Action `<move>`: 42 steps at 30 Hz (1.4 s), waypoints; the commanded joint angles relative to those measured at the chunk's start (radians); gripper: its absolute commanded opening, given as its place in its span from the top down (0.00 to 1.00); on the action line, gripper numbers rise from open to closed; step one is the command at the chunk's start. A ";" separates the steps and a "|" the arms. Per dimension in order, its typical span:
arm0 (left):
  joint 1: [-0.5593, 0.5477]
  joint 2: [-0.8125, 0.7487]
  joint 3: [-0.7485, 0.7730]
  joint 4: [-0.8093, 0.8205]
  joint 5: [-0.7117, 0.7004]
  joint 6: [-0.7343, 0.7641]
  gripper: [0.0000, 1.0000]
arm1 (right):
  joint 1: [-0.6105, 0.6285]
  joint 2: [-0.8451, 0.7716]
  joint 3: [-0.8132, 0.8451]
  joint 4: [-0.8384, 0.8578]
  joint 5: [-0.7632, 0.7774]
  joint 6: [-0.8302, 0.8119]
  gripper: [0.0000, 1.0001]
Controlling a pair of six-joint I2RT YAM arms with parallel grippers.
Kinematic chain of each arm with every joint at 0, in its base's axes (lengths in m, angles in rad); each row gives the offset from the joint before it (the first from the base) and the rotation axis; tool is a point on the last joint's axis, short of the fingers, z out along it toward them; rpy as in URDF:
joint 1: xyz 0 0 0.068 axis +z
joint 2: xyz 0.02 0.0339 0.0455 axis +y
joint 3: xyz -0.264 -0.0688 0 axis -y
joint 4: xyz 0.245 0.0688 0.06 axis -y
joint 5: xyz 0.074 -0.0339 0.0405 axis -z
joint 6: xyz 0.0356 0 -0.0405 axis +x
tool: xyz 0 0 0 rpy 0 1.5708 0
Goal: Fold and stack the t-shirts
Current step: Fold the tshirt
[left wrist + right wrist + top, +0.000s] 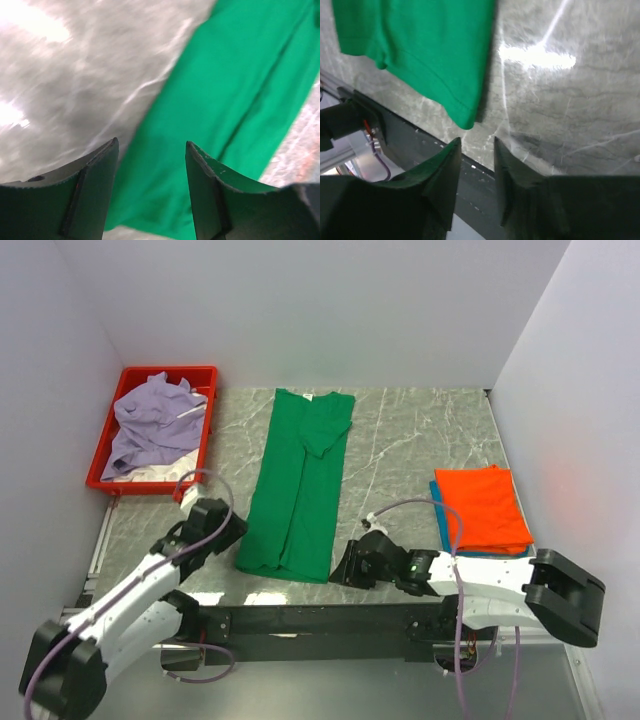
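Marbled grey counter [400, 440] carries the green t-shirt [300, 485], folded into a long strip at centre. Left pincer [152, 142] gapes wide, empty, over its near-left edge; right pincer [476, 141], narrowly parted and empty, sits by its near-right corner. Orange t-shirt [482, 508] lies folded far right.

Top ext: high, near side, looking down on whole table [400, 440]. L/R wrist cams: close, low; both share green t-shirt [300, 490] near hem, prob. opposite corners (L blurred).
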 commanded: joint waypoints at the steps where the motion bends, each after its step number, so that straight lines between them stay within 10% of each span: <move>1: -0.005 -0.118 -0.074 -0.065 -0.056 -0.058 0.39 | 0.041 0.044 -0.004 0.096 0.090 0.104 0.59; 17: -0.032 -0.201 -0.174 -0.071 -0.015 -0.118 0.49 | 0.064 0.232 -0.018 0.266 0.090 0.183 0.59; 24: -0.052 -0.213 -0.183 -0.046 0.045 -0.093 0.48 | 0.064 0.274 -0.016 0.260 0.069 0.164 0.89; 42: -0.354 -0.187 -0.139 -0.066 0.110 -0.161 0.44 | 0.038 -0.278 -0.134 -0.220 0.141 0.042 0.98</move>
